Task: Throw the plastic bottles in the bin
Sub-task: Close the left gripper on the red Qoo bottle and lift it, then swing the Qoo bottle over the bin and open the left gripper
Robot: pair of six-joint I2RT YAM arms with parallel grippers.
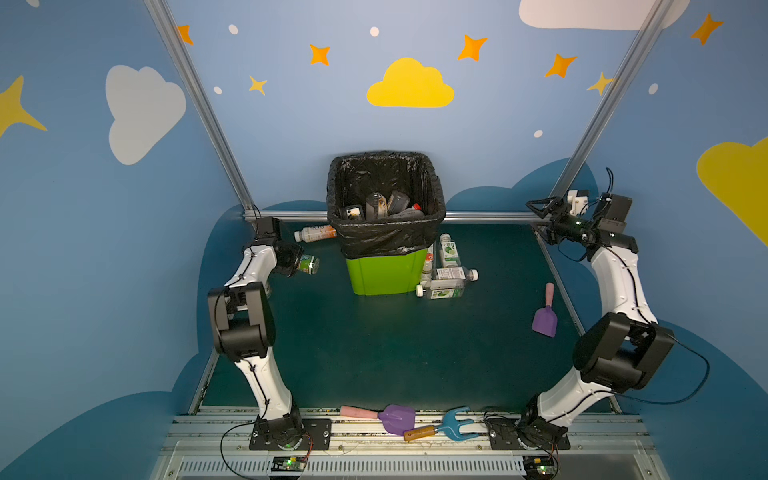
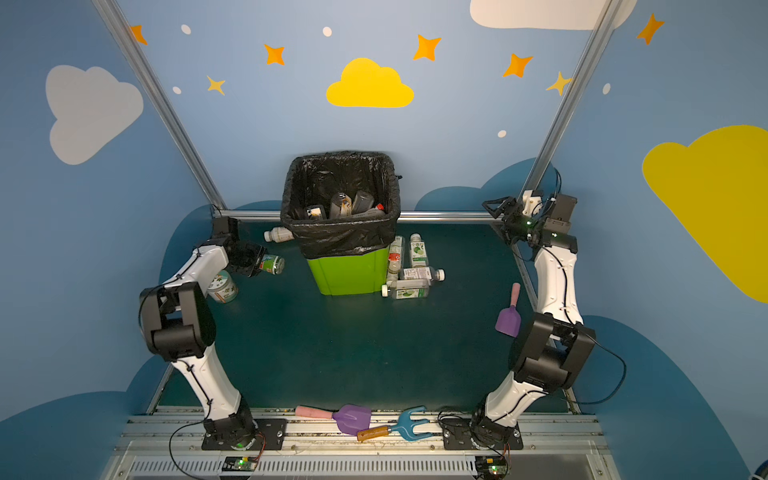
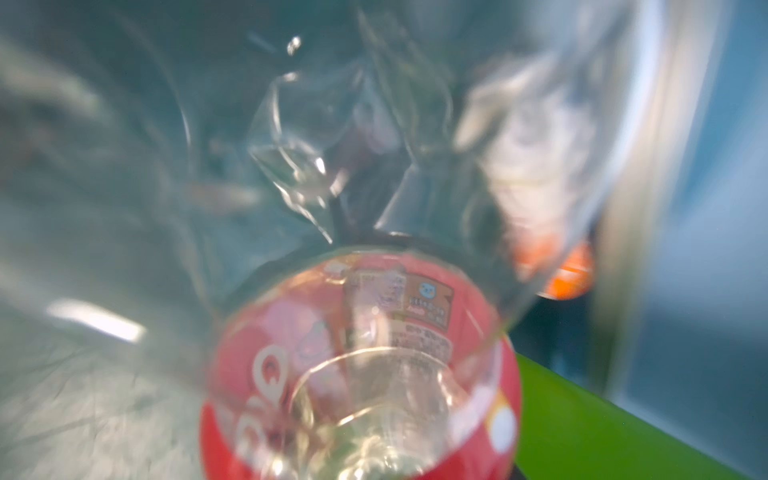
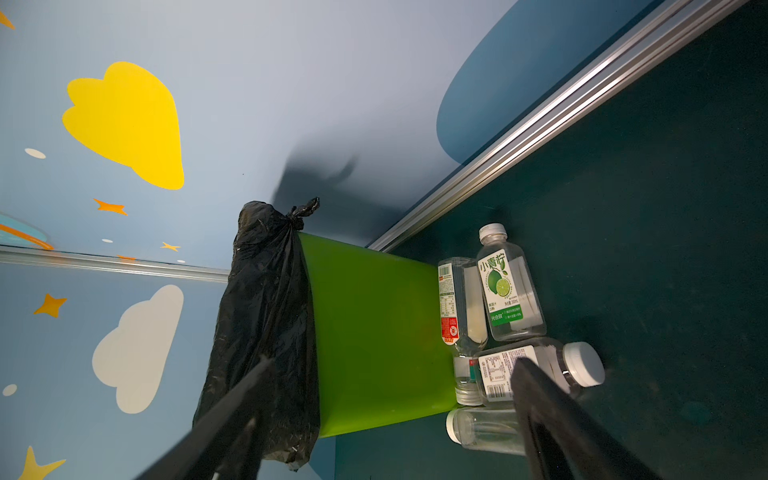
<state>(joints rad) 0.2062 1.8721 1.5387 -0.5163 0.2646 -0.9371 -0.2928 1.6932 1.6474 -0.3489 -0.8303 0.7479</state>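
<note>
L gripper [image 1: 300, 262] is closed on 1 bottle. The held bottle [image 1: 309, 264] sticks out of it sideways, clear of the table [image 1: 415, 353] and left of the bin [image 1: 386, 276]. The jaws themselves are hidden by the wrist in both top views. In the left wrist view the held bottle [image 3: 361, 353] fills the frame: clear plastic, red label, blurred, w/ a strip of the bin [image 3: 590, 419] seen behind it.

R gripper [image 1: 538, 218] is raised at the far right corner, well apart from everything. Its jaws are spread wide w/ nothing btwn them, as is also seen in the right wrist view [image 4: 392, 363].

Bottles on the table: 5 are counted.
- 1 orange-label bottle [image 1: 316, 232] is laid on its side by the bin's far left corner, just beside the black bag [image 1: 386, 239].
- 4 are bunched against the bin's right side, all lying down: a lime-label bottle [image 4: 511, 291], a red-label bottle [image 4: 455, 307], a white-cap bottle [image 4: 552, 365] and a clear bottle [image 4: 486, 430]. The red-label one is nearest the bin wall.

Inside the bin at least 4 bottles [image 1: 382, 205] are seen. The exact no. can't be told.

Other items:
- 1 jar [image 2: 222, 286] is sat under the L arm.
- 2 purple shovels are counted. The first shovel [image 1: 545, 318] is near the right edge, and the second shovel [image 1: 395, 417] is on the front rail.
- 1 blue fork [image 1: 446, 428] is touching the second shovel.
</note>
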